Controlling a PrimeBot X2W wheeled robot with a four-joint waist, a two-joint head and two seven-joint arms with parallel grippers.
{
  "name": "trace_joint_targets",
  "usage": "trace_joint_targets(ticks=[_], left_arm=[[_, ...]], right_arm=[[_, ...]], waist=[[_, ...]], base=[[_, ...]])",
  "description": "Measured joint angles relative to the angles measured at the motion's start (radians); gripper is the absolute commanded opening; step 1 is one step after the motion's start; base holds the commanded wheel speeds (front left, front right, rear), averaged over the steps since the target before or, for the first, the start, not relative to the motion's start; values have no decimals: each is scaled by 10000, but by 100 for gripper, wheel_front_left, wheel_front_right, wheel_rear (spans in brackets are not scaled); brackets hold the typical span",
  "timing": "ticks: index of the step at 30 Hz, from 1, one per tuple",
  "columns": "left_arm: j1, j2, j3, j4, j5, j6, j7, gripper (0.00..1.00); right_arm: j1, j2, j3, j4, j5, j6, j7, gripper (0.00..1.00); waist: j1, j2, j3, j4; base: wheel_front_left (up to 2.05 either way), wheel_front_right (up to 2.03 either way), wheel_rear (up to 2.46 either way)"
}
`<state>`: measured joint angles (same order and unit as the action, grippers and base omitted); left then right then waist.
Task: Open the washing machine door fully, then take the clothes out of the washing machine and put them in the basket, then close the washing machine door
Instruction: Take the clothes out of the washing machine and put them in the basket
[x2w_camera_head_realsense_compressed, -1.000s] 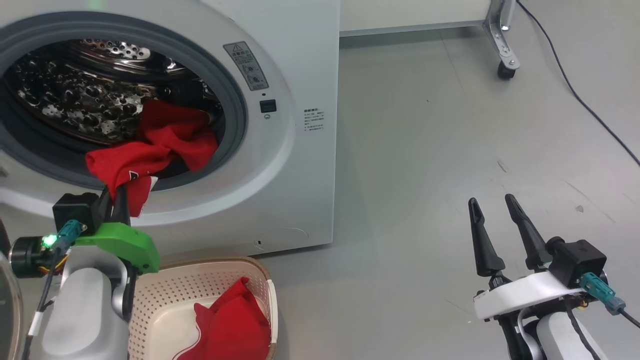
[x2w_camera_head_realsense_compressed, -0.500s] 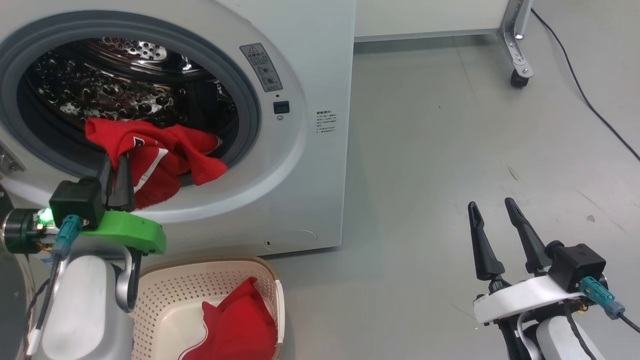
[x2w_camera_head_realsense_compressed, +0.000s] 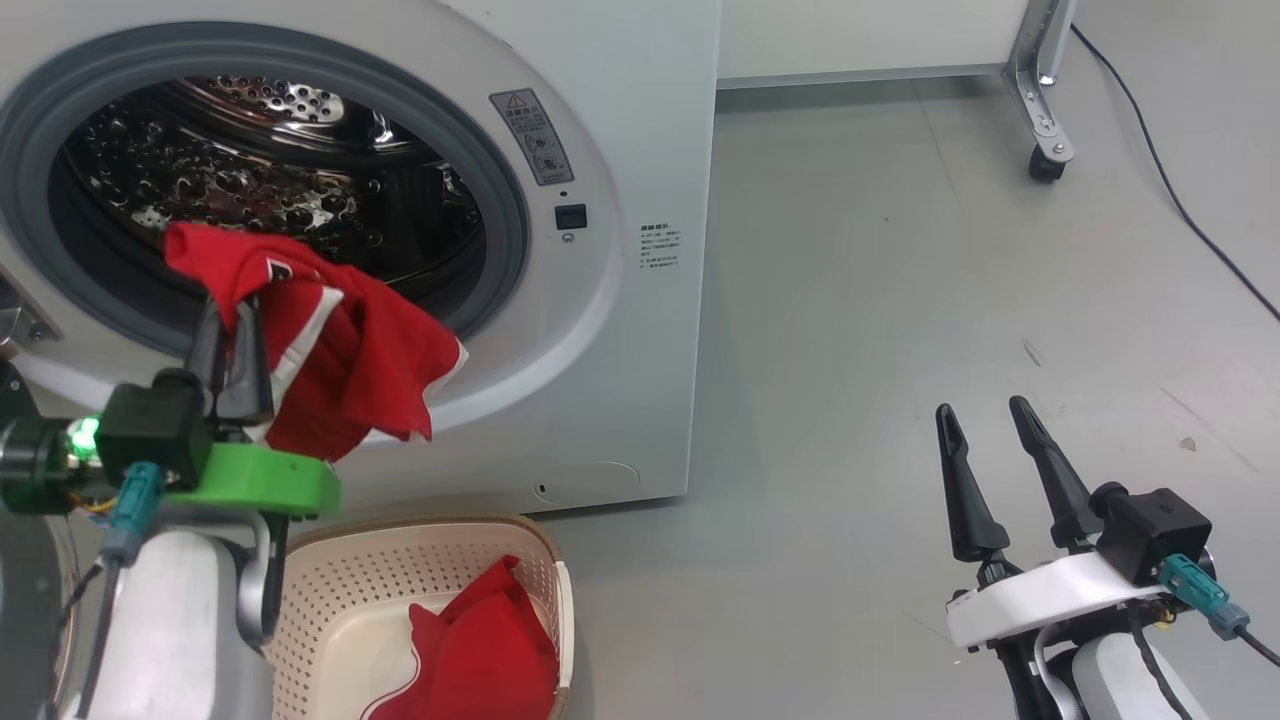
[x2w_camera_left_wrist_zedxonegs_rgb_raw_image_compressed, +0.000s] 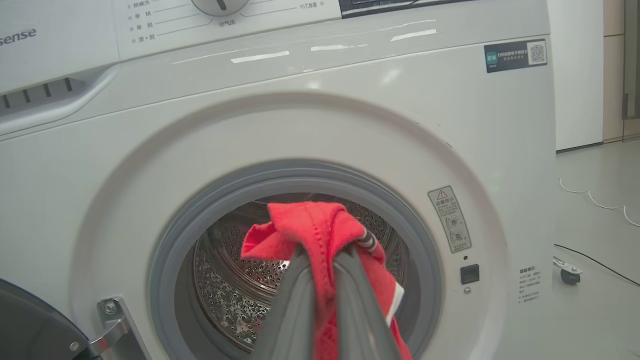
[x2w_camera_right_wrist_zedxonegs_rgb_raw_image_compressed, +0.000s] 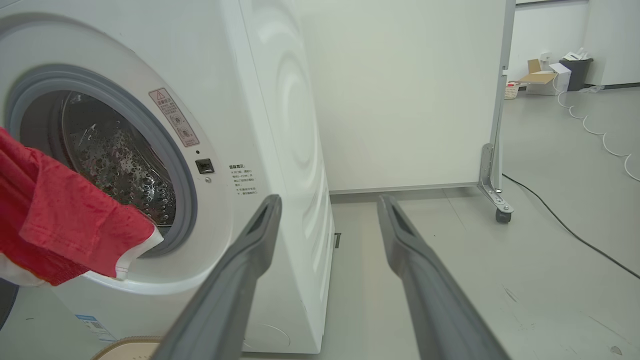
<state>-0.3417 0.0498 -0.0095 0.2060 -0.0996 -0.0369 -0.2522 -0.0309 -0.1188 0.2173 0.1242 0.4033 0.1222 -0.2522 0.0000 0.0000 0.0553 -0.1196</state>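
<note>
**spincycle_fan:** ok so what's your left end effector (x2w_camera_head_realsense_compressed: 232, 322) up to?

**me:** It's clamped tight on one of the clothes (x2w_camera_head_realsense_compressed: 345, 365), a red top with white trim. The cloth's pinched between my two fingers and hangs in front of the lower rim of the washing machine (x2w_camera_head_realsense_compressed: 640, 150) opening. The steel drum (x2w_camera_head_realsense_compressed: 250, 190) is behind it.

**spincycle_fan:** and the basket?

**me:** The basket (x2w_camera_head_realsense_compressed: 450, 527) sits on the floor (x2w_camera_head_realsense_compressed: 900, 300) just in front of the machine, below my left arm. A second red garment (x2w_camera_head_realsense_compressed: 480, 650) lies in it.

**spincycle_fan:** right side?

**me:** My right end effector (x2w_camera_head_realsense_compressed: 982, 403) is spread wide with nothing in it, over bare floor well off to the machine's right. The washing machine door (x2w_camera_left_wrist_zedxonegs_rgb_raw_image_compressed: 30, 325) is swung open, at the lower left of my left wrist view.
</note>
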Motion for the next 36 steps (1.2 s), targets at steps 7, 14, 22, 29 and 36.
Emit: trace_joint_targets(ticks=[7,14,22,29,36], left_arm=[[786,-6,-240,61,0,-4,0,0],[1391,-4,-575,153,176,-35,125,0],[1805,-4,-763,491,297,-35,729,0],[2090,-4,-834,930,297,-27,1191,0],[2143,15,-888,1127,332,12,1505,0]], right_arm=[[13,-2,4,-17,-2,0,0,100],[50,-15,4,-48,-13,0,0,100],[49,-81,-10,-140,-15,0,0,100],[45,-88,48,-140,-15,0,0,100],[-21,-98,178,-186,-15,0,0,100]], waist=[[0,0,38,-10],[0,0,168,-14],[0,0,411,17],[0,0,546,18],[0,0,856,-83]], base=[[0,0,0],[0,0,0],[0,0,0],[0,0,0],[0,0,0]])
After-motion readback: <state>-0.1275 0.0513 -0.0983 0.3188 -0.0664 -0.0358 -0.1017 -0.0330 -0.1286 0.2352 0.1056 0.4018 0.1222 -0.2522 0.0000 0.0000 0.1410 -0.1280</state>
